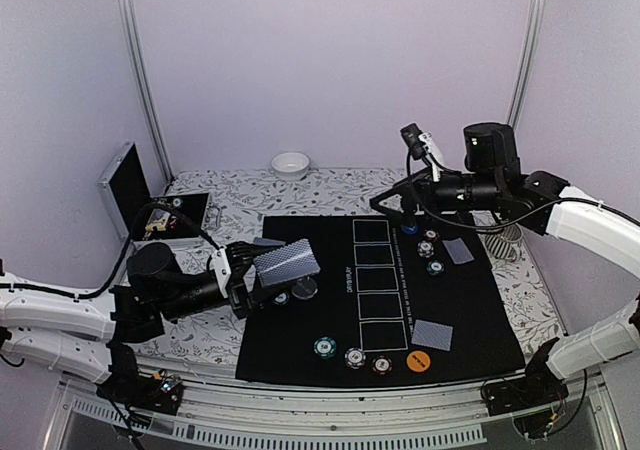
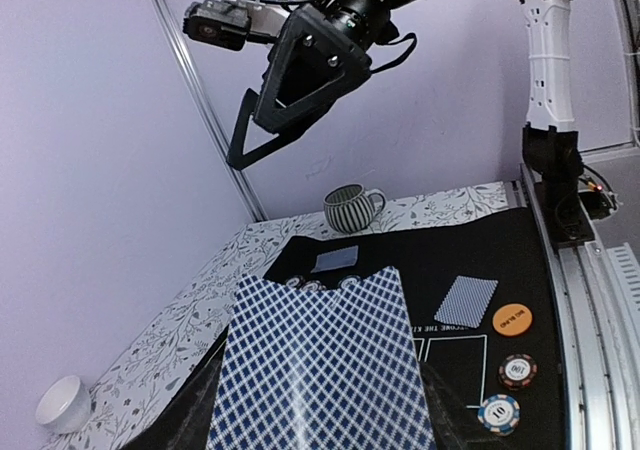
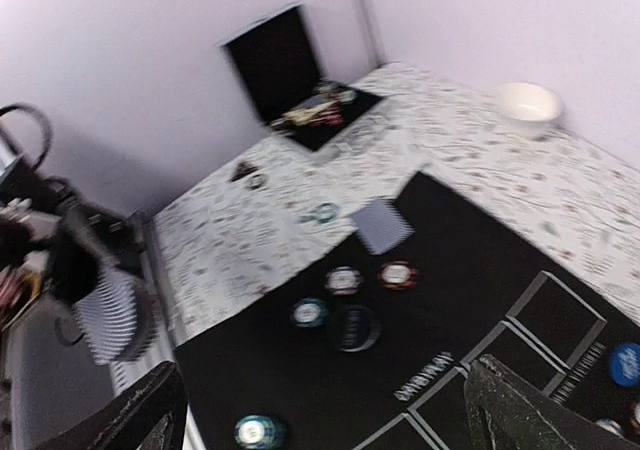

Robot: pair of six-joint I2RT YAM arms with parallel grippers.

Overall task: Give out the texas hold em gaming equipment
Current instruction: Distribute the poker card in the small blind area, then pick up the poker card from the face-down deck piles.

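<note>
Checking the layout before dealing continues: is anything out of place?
A greenish chip lies off the mat on the floral cloth, beside a card at the mat's edge. Nothing looks spilled or damaged.

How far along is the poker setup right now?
Partway. One card and three chips lie at the mat's near edge, another card and chips on its right. The left gripper holds more cards; the right gripper hangs open. The five rectangles are bare.
</note>
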